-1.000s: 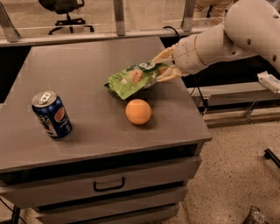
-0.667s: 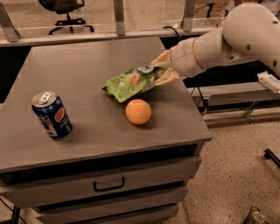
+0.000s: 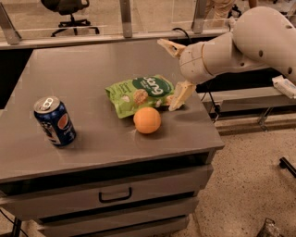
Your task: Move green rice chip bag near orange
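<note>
The green rice chip bag (image 3: pixel 138 94) lies flat on the grey table (image 3: pixel 92 69), just behind the orange (image 3: pixel 147 120) and almost touching it. My gripper (image 3: pixel 172 71) is open at the bag's right end, holding nothing. One finger (image 3: pixel 168 46) points up and back over the table; the other finger (image 3: pixel 178 96) reaches down to the bag's right edge. The cream-coloured arm comes in from the upper right.
A blue Pepsi can (image 3: pixel 55 121) stands upright near the table's front left. The table's right edge is close to the gripper. A drawer with a handle (image 3: pixel 114 195) is below the top. An office chair (image 3: pixel 68 14) stands behind a rail at the back.
The gripper has opened and let go of the bag. The bag, held tilted before, now lies flat on the table behind the orange.
</note>
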Controlling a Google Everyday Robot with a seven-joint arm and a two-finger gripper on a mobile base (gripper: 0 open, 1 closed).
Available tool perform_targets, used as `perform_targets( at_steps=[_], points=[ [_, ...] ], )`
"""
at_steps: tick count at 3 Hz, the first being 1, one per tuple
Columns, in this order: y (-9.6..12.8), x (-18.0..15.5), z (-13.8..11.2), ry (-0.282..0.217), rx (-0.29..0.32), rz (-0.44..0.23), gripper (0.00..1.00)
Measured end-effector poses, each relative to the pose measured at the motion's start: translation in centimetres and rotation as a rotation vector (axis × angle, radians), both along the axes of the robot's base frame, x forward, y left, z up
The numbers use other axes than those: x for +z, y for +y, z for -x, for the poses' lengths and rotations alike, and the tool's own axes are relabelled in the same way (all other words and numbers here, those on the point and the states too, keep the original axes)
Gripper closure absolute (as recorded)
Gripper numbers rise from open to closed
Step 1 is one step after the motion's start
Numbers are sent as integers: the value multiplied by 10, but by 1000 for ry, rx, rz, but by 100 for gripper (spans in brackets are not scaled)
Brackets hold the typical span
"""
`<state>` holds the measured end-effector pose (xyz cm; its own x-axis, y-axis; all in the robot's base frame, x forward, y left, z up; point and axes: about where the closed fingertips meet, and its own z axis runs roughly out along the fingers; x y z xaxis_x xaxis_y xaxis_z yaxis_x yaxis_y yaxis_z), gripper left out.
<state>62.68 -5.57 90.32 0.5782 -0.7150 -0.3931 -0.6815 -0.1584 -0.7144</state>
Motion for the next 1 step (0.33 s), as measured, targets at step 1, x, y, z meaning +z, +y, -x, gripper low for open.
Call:
perform_targets(
  at_steps=[1],
  points=[
    [0, 0, 0, 0, 0, 0, 0]
  ],
)
